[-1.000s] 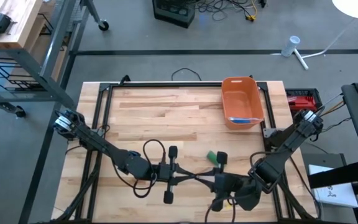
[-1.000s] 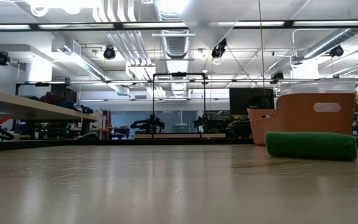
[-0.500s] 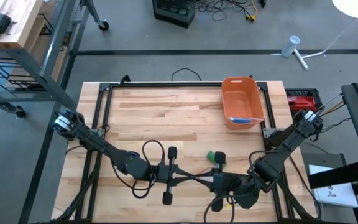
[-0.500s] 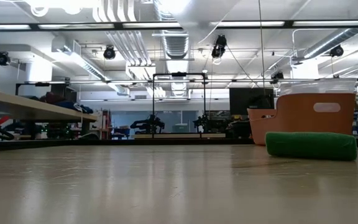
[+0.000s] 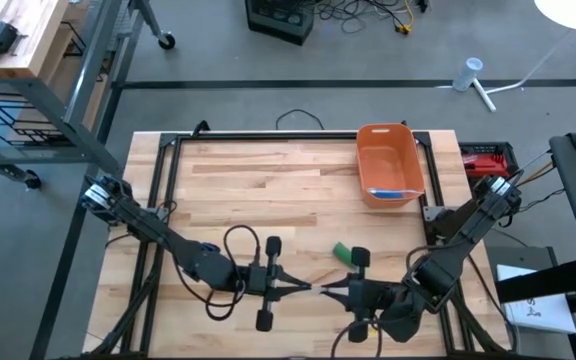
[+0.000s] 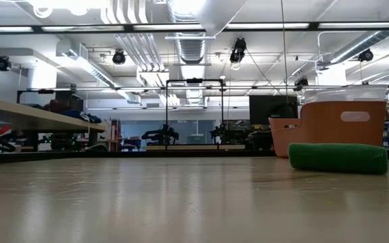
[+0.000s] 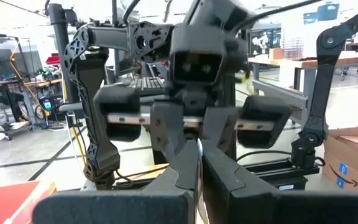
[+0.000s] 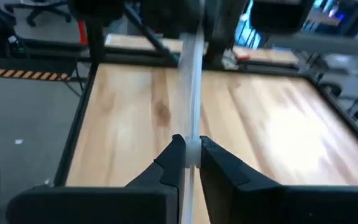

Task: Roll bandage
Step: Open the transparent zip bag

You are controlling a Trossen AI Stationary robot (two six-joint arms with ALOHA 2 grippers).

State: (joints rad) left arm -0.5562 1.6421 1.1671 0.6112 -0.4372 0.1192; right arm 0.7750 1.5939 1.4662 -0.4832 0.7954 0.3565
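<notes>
Near the table's near edge my two grippers face each other, fingertip to fingertip, above the wood. A thin pale bandage strip (image 8: 193, 74) runs between them. My left gripper (image 5: 303, 287) and my right gripper (image 5: 331, 291) are both shut on it. A green roll (image 5: 340, 250) lies on its side on the table just beyond them; the low view shows the green roll (image 6: 338, 157) resting flat, with no gripper in that view. My left gripper pinches the strip's one end (image 7: 197, 154) between its two fingers, coming level from the table's left. The strip stands on edge, clear of the table. My right gripper pinches the strip's other end (image 8: 192, 144) between its fingertips, coming from the table's right and slanting slightly down. The strip runs straight and taut away from the fingers, lifted clear.
An orange bin (image 5: 389, 163) stands at the table's far right, behind the green roll in the low view, where the orange bin (image 6: 329, 128) shows. Black frame rails (image 5: 168, 190) run along the table's edges. Bare wood lies across the left and middle.
My right gripper has tipped a little further downward while staying shut on the strip. The green roll has kept its place.
</notes>
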